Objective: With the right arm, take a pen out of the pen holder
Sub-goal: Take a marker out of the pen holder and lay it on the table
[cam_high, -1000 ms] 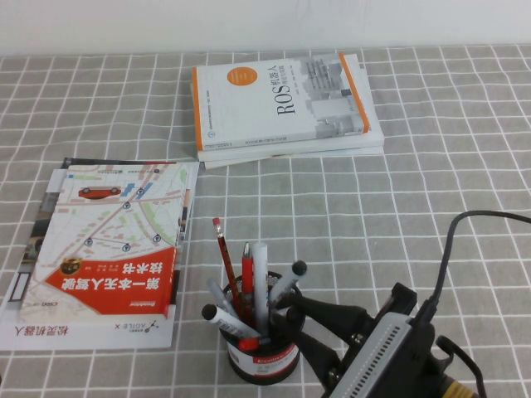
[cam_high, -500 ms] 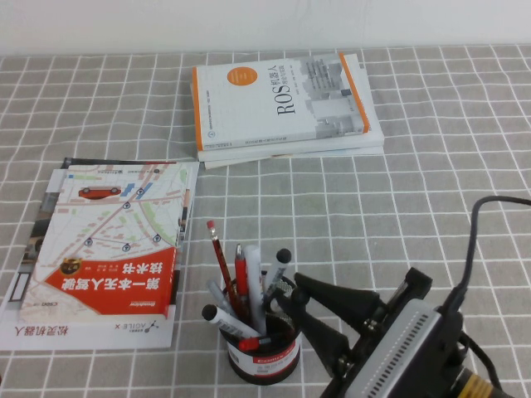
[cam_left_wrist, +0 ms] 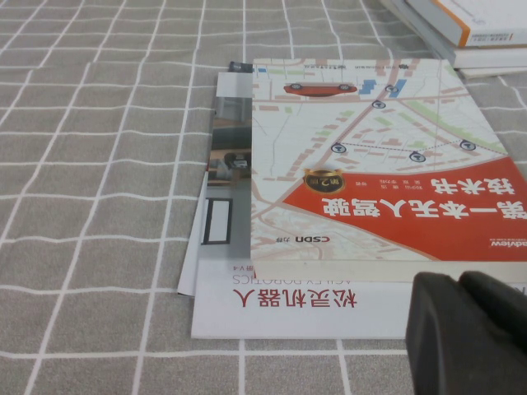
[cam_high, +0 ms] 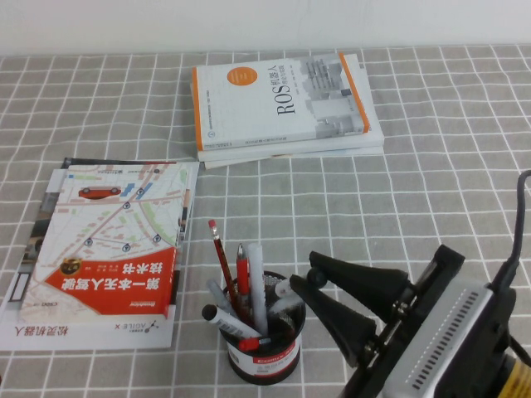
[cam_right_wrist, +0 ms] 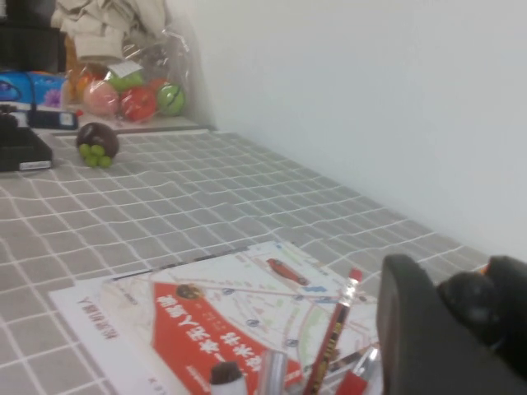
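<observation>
Entry 1, right gripper (cam_high: 318, 280): shifting rightward, away from the pen holder (cam_high: 264, 358), with its body filling more of the high view's lower right corner.
Entry 2, black-capped pen (cam_high: 289, 288): tilting over to the right, cap apparently pinched at the fingertips.
Entry 3, pencil (cam_high: 221, 253): leaning slightly further left.

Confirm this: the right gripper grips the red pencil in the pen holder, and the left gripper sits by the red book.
Wrong pen. The high view shows the right gripper gripping the black-capped pen in the pen holder; the red pencil stands untouched. The left gripper does sit by the red book.
</observation>
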